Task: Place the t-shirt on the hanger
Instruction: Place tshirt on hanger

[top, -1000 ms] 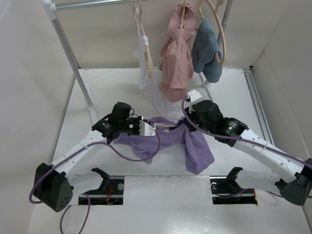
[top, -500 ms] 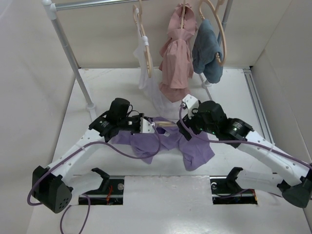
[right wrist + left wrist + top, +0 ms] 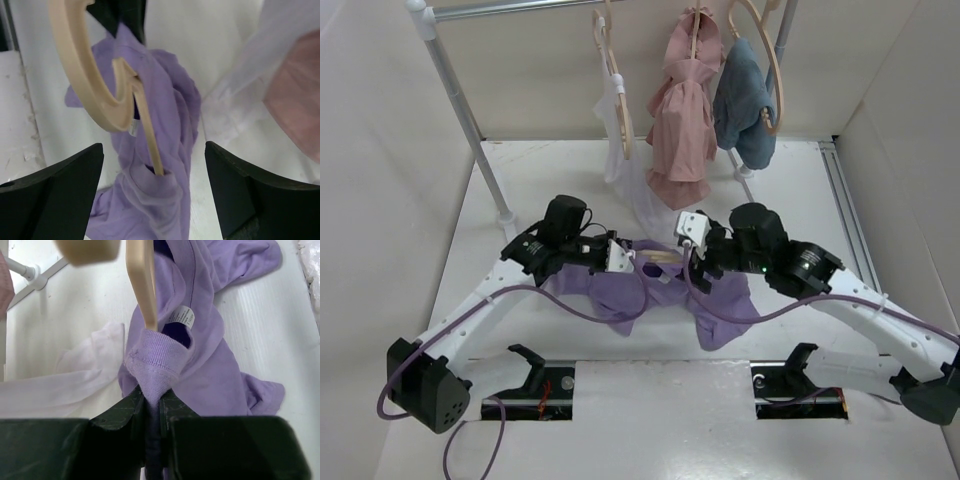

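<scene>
Left gripper [image 3: 152, 402]: clamped on the ribbed collar of the t-shirt [image 3: 210, 365]. The ribbing is bunched into a fold right at the fingertips, with cloth pinched between the pads. The rest of the shirt spreads ahead of the fingers and off to their right, crumpled on the table [image 3: 280, 315]. A white label [image 3: 181, 316] shows inside the neck opening, just ahead of the grip.

Hanger [image 3: 141, 285]: one arm comes from the far side straight toward the left fingers. It enters the neck opening just ahead of the pinched collar, and its tip is hidden in the cloth.

Right gripper [image 3: 153, 147]: wide apart, holding nothing. Its fingers [image 3: 50, 195] sit at the lower corners of the wrist view. The hanger's hook curves ahead of them, toward the left-hand finger. The thin arm runs down the gap between the fingers, clear of both, and goes into the collar. The shirt lies ahead of and below the open jaws.

Top view: the two grippers face each other, near together, with the hanger between them. The shirt lies under both and trails toward the near side below the right one.

Other items:
- A white garment [image 3: 65, 385] lies left of the left fingers, touching the shirt's edge.
- A pink garment [image 3: 295, 100] hangs ahead and to the right of the right gripper.
- The rack [image 3: 460, 100] stands beyond both grippers.
</scene>
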### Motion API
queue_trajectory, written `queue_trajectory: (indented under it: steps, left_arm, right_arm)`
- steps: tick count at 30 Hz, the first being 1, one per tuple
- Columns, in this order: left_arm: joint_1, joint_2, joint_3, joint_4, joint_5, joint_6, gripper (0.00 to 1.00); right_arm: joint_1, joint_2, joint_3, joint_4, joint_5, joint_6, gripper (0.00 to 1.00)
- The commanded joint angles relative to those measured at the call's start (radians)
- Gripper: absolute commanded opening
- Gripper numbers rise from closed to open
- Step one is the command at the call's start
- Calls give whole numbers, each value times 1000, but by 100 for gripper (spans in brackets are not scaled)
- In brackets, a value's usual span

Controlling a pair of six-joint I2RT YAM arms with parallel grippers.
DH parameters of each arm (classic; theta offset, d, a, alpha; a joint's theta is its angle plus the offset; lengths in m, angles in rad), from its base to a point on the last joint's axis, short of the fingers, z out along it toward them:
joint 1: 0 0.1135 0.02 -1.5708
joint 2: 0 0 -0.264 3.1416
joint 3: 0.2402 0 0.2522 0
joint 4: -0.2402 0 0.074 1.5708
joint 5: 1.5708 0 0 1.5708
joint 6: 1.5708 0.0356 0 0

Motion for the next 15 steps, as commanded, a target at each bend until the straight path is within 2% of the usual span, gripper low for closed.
queue_trajectory:
  steps: [1, 8, 14, 15]
  left_arm:
    - [25, -14, 53, -2, 86, -2, 0]
    - [34, -37, 81, -13, 136, -16, 0]
    - [45, -77, 121, 22, 202, -84, 0]
    - [45, -77, 121, 22, 202, -84, 0]
  right_arm:
    - [20, 34, 23, 60, -133, -82, 86]
    - [20, 45, -51, 249, -135, -33, 81]
    - [20, 138, -31, 273, -112, 1, 62]
    - [20, 138, -22, 273, -112, 1, 56]
